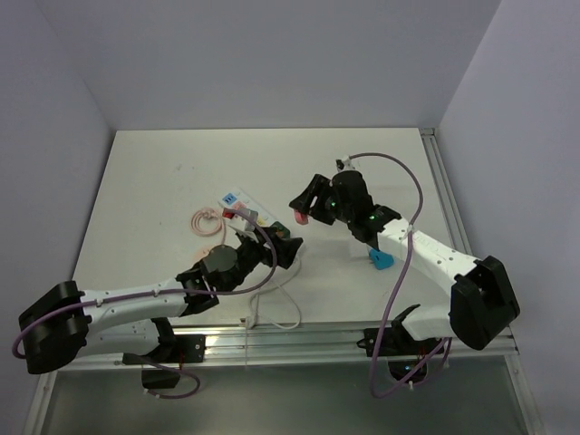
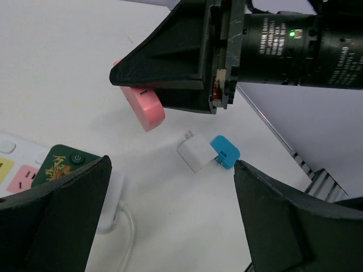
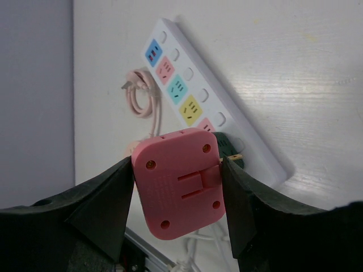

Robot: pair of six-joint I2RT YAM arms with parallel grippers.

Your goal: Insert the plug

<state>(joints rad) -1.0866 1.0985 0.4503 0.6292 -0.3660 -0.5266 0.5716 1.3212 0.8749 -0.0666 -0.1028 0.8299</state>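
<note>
A pink square plug point(image 3: 180, 184) is held off the table, pinched at its sides by my right gripper point(image 3: 178, 170), which is shut on it. In the top view that gripper point(image 1: 304, 208) hovers right of the white power strip point(image 1: 243, 211) with its coloured sockets point(image 3: 178, 88). A dark green plug point(image 2: 62, 164) sits in the strip's near end. My left gripper point(image 2: 173, 215) is open and empty, high over the table beside that end of the strip point(image 2: 14, 170); in the top view it point(image 1: 285, 249) is just below the pink plug point(image 1: 297, 217).
A white plug point(image 2: 194, 152) and a blue plug point(image 2: 225, 151) lie together on the table to the right point(image 1: 379, 260). A coiled pink cable point(image 1: 204, 222) lies left of the strip. The strip's white cord point(image 1: 272, 308) loops toward the near rail.
</note>
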